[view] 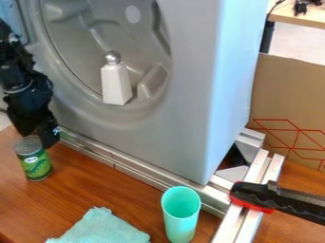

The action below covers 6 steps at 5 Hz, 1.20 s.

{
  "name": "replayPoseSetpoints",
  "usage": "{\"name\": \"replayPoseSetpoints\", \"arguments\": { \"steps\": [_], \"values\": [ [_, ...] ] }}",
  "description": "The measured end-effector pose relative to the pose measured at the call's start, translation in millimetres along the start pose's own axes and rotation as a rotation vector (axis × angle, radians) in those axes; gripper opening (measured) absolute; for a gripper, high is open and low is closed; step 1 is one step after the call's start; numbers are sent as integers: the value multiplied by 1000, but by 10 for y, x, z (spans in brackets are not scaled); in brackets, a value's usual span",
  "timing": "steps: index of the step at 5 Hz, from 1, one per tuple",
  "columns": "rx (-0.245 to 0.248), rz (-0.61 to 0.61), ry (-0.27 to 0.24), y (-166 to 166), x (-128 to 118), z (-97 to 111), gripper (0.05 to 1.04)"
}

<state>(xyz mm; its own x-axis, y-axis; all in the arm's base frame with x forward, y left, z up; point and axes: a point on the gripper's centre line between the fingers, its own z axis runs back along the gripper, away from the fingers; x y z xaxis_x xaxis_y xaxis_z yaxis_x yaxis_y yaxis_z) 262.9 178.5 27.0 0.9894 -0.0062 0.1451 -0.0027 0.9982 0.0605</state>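
One green-labelled can (36, 165) stands upright on the wooden tabletop (95, 182), left side, the black pincer (38, 136) right at its lid; open or closed, we cannot tell. We log a white bottle (115, 84), silver-topped, upright in the grey machine's (190, 95) round recess. Nearer us: teal cup (181, 216), upright; teal cloth (100, 228), left of it; black-and-red clamp (273, 198) over metal rails (246, 218).
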Motion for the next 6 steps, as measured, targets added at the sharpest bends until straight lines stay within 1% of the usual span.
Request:
{"name": "replayPoseSetpoints", "arguments": {
  "steps": [1, 2, 3, 4, 5, 6],
  "values": [
    [-49, 127, -37, -14, -96, -41, 1001],
    [-59, 218, -45, 83, -176, -38, 1001],
    [-46, 253, 30, 97, -360, -73, 1000],
    [-37, 268, 118, -34, -640, -52, 1000],
    [-54, 274, 177, -194, -869, -43, 1000],
    [-82, 282, 172, -214, -902, -48, 1000]
  ]
}}
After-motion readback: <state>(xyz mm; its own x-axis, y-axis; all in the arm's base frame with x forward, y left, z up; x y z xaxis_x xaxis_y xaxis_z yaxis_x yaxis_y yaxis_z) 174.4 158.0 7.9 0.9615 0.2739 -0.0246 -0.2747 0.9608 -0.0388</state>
